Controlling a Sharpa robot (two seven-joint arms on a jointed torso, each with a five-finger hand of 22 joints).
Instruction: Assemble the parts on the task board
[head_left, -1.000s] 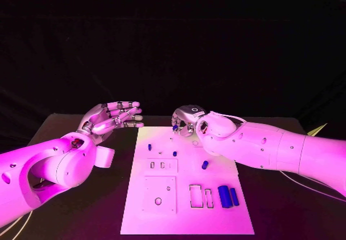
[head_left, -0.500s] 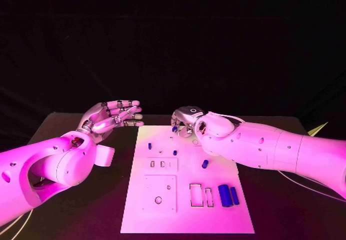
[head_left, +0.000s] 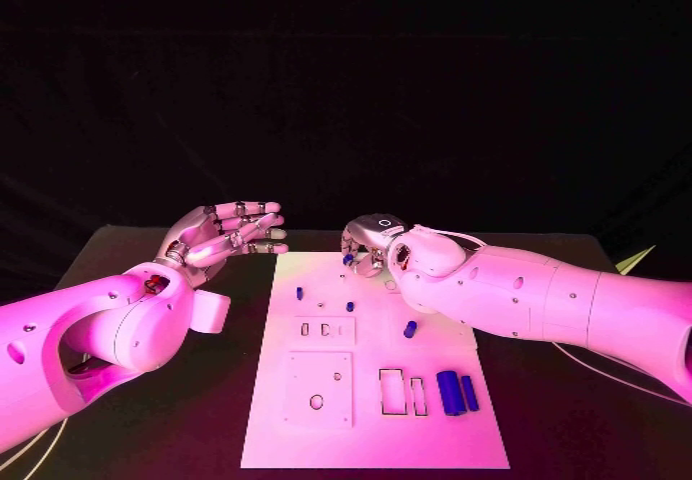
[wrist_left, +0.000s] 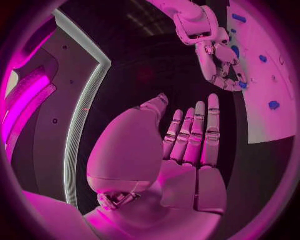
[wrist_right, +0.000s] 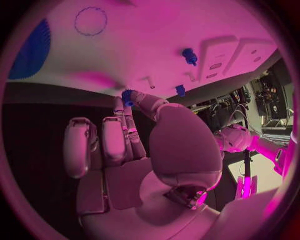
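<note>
One small blue part (head_left: 348, 258) sits pinched in your right hand (head_left: 372, 243) over the task board's (head_left: 375, 430) far edge. Left hand (head_left: 224, 233) hovers beside the board, fingers spread, empty. Right wrist view: part (wrist_right: 127, 96) at the fingertips, just above the board (wrist_right: 162, 45).

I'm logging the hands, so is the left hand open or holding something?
Open. The left hand hovers beside the task board with palm up, fingers straight and apart, nothing in it.

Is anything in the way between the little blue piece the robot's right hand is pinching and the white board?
Nothing visible. The right silver hand pinches the small blue part just above the white task board's far edge; the left silver hand hovers beside the board.
</note>
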